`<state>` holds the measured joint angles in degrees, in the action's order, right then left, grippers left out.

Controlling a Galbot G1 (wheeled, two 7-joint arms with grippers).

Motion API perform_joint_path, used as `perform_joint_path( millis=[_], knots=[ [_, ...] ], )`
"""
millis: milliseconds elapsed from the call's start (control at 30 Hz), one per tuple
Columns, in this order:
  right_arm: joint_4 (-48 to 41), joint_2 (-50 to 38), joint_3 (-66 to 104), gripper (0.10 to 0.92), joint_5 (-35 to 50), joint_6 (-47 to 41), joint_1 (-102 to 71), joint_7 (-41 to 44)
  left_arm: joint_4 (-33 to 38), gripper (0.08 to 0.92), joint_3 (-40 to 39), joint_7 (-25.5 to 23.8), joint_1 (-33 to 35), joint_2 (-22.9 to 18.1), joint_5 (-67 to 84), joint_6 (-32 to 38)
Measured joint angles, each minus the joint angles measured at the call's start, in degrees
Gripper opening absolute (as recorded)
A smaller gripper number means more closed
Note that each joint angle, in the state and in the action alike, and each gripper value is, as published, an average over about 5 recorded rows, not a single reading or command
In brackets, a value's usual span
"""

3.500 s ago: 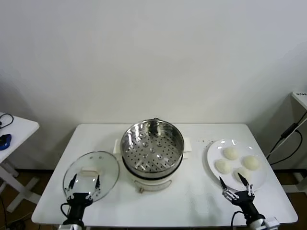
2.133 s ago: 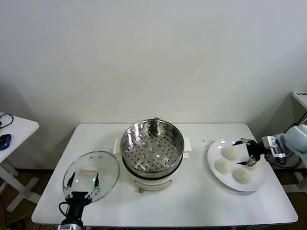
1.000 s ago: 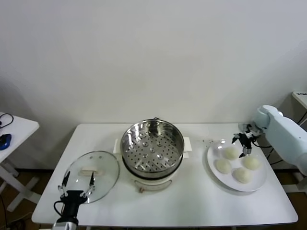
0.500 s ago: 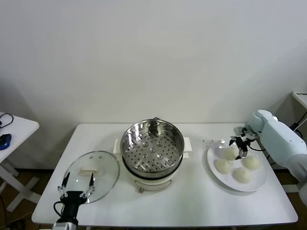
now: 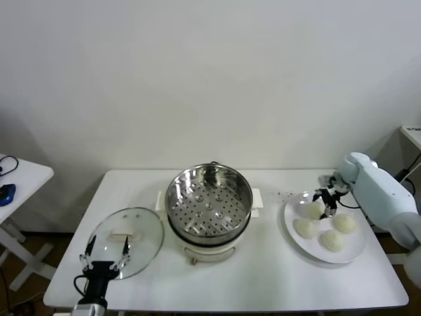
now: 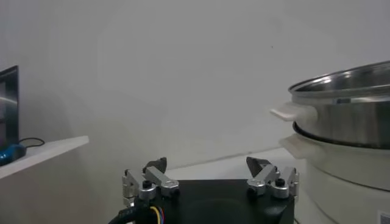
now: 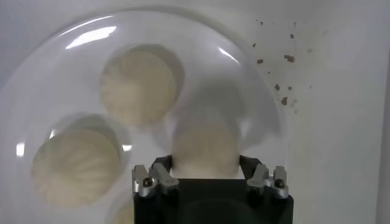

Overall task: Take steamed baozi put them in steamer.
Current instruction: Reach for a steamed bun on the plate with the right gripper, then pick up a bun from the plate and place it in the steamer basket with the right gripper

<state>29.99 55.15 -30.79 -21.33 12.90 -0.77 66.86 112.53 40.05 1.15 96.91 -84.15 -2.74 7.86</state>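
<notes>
A: So, how far along are we?

B: Barely started, I'd say. The steamer (image 5: 208,205) sits mid-counter with its lid off, and its perforated tray is bare; not one bun is inside it.

A: And the steamed baozi (image 5: 306,228)?

B: All four are on the white plate (image 5: 354,249) at the robot's right side of the counter (image 5: 263,276), well apart from the pot. In the right wrist view I count two full buns, the edge of a third, and one (image 7: 206,149) right between the fingers.

A: Does the right hand (image 5: 327,203) have that one?

B: It is down at the far bun on the plate, with a finger on either flank of it. The fingers (image 7: 158,178) sit close to the dough, but I cannot tell whether they are pressing it or merely bracketing it. The bun itself rests on the plate, not lifted.

A: The other arm?

B: The left hand (image 5: 103,251) waits at the near edge, by the glass lid (image 5: 125,239), its fingers spread wide and holding nothing.

A: So what remains?

B: Everything, in my judgement: secure this bun, carry it across to the tray, then three more trips.
</notes>
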Motion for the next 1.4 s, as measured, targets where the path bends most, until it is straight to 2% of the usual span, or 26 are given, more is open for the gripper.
perform_joint_path(
  millis=[267, 500, 1033, 1233, 1400],
  knots=[
    [0.91, -0.52, 0.15, 0.704, 0.28, 0.33, 0.41, 0.13, 0.02, 0.823, 0.02, -0.01, 0.16, 0.02, 0.0, 0.0],
    [5.9, -2.33, -2.66, 0.704, 2.79, 0.24, 2.45, 0.68, 0.15, 0.823, 0.06, -0.01, 0.22, 0.03, -0.11, -0.03],
    [32.95, -6.25, -22.44, 0.704, 16.68, 0.83, 22.01, 1.9, 1.29, 0.823, -0.26, 0.0, 0.35, -0.08, -1.2, -0.91],
    [41.46, -3.99, -27.72, 0.704, 18.18, 2.63, 29.86, 1.98, 1.51, 0.823, -0.58, -0.01, 0.19, -0.28, -1.78, -1.29],
    [45.24, -0.76, -30.19, 0.704, 17.45, 4.24, 33.0, 2.0, 1.76, 0.823, -0.65, -0.01, 0.52, -0.34, -2.1, -1.44]
  ],
)
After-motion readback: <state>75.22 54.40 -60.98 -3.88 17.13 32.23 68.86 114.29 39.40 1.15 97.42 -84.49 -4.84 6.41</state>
